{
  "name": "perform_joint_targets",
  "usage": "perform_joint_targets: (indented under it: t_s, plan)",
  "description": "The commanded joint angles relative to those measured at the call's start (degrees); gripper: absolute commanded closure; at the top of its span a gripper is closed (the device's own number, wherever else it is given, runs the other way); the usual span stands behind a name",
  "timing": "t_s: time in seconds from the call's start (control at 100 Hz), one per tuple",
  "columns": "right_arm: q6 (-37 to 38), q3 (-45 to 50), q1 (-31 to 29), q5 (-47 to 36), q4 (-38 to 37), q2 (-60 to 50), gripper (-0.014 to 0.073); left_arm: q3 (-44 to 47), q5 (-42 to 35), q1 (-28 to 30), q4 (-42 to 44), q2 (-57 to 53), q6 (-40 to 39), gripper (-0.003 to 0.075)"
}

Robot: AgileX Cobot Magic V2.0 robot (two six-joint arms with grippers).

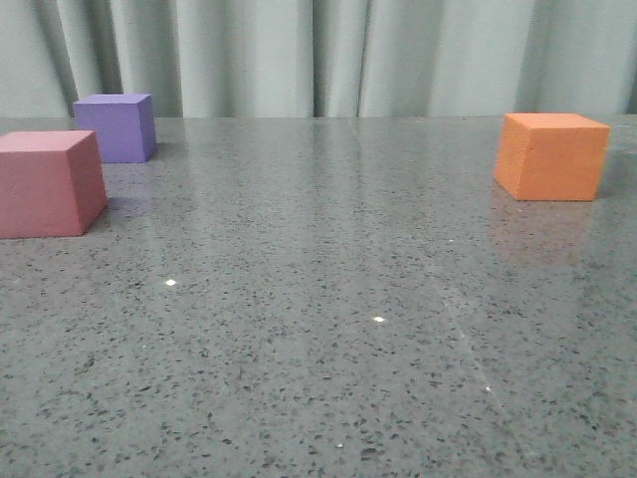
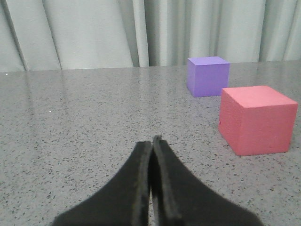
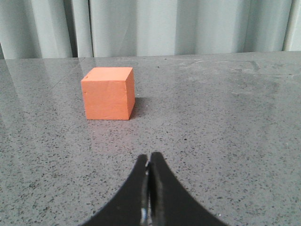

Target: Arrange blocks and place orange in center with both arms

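The pink-red cube (image 1: 45, 184) sits at the table's left edge, with the purple cube (image 1: 117, 126) just behind it. The orange cube (image 1: 550, 155) sits far right. No arm shows in the front view. In the left wrist view my left gripper (image 2: 151, 141) is shut and empty, low over the table, with the pink-red cube (image 2: 256, 120) and purple cube (image 2: 207, 75) ahead of it and off to one side. In the right wrist view my right gripper (image 3: 148, 157) is shut and empty, with the orange cube (image 3: 108, 93) ahead of it, some way off.
The table (image 1: 318, 329) is grey speckled stone, glossy with reflections. A pale green curtain (image 1: 318, 50) hangs along the far edge. A wide bare stretch lies between the left cubes and the orange one.
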Motion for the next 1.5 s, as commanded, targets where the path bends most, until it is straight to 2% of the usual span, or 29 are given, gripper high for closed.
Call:
perform_joint_targets:
  t_s: [0.0, 0.78, 1.02, 1.25, 1.49]
  plan:
    - [-0.54, -0.32, -0.27, -4.09, -0.63, -1.46, 0.0715, 1.21, -4.98, 0.15, -0.39, -1.92, -0.19, 0.0739]
    - [-0.54, -0.32, -0.27, -4.48, -0.80, -1.46, 0.0715, 1.21, -7.27, 0.15, -0.39, -1.92, -0.19, 0.0739]
    - [-0.54, -0.32, -0.27, -9.66, -0.80, -1.46, 0.0715, 1.21, -7.27, 0.15, -0.39, -1.92, -0.19, 0.0739]
    - [-0.54, -0.64, -0.27, -10.67, -0.80, -1.46, 0.0715, 0.57, -7.50, 0.15, -0.39, -1.92, -0.19, 0.0739]
    - [-0.54, -7.45, -0.27, -1.92, -0.80, 0.22, 0.0713, -7.43, -6.56, 0.15, -0.39, -1.00, -0.19, 0.0740]
